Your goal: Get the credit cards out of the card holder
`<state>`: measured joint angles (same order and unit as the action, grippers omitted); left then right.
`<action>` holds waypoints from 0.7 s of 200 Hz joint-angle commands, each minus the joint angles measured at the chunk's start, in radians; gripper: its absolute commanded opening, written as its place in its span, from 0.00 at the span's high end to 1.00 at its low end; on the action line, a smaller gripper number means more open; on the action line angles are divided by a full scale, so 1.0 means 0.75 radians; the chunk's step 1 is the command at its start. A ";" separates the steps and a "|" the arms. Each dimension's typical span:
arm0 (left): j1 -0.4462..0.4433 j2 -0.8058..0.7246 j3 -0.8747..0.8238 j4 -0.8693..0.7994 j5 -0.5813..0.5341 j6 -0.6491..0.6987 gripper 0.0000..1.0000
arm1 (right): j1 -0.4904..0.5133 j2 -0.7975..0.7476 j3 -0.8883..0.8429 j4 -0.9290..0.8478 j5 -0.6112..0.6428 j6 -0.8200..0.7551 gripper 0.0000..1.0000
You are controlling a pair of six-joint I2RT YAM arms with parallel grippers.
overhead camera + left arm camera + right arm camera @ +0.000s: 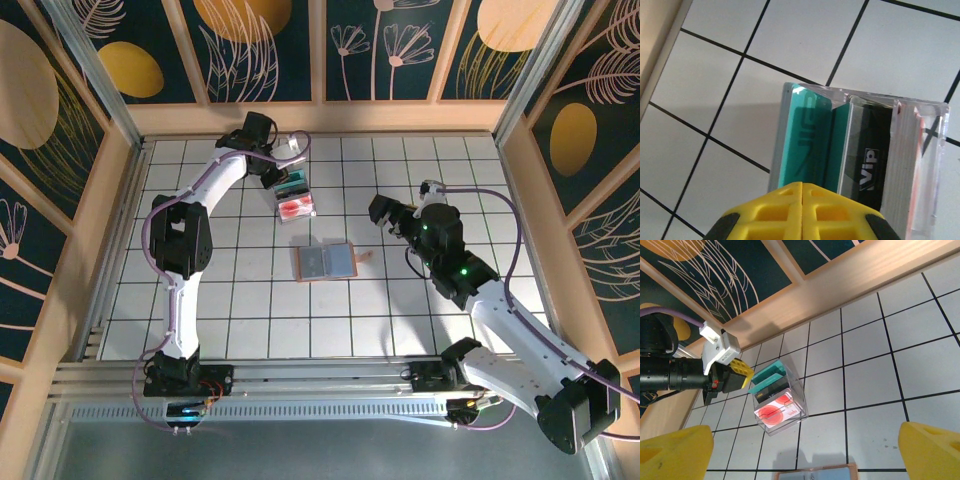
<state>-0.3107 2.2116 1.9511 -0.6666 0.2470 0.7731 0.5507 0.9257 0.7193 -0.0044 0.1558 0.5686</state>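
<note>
The card holder (323, 262) lies open and flat mid-table, grey-blue inside with a tan border; its far edge shows in the right wrist view (815, 473). Credit cards stand in a small clear box (295, 198): two teal cards (810, 140), a black VIP card (870, 150) and a white card with red circles (775, 411). My left gripper (802, 185) is shut, its yellow fingertips pressed together with nothing between them, right at the teal cards' end of the box (777, 402). My right gripper (805, 440) is open and hangs right of the card holder (385, 212).
The wooden back wall (320, 118) runs close behind the clear box and the left arm (215, 185). White tiled floor (240, 300) lies open in front of the card holder. The holder's tan closure strap sticks out at its right side.
</note>
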 commanded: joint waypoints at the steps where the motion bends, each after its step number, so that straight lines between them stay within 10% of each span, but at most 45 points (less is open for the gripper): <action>1: -0.013 -0.083 -0.080 -0.057 0.064 -0.029 0.97 | 0.003 -0.004 0.001 0.022 0.005 0.027 0.05; 140: -0.035 -0.040 -0.203 0.200 -0.099 -0.151 1.00 | 0.002 0.034 0.008 0.021 -0.010 0.035 0.05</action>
<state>-0.3351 2.1685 1.7874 -0.5598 0.2161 0.6884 0.5507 0.9482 0.7193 -0.0051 0.1551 0.5827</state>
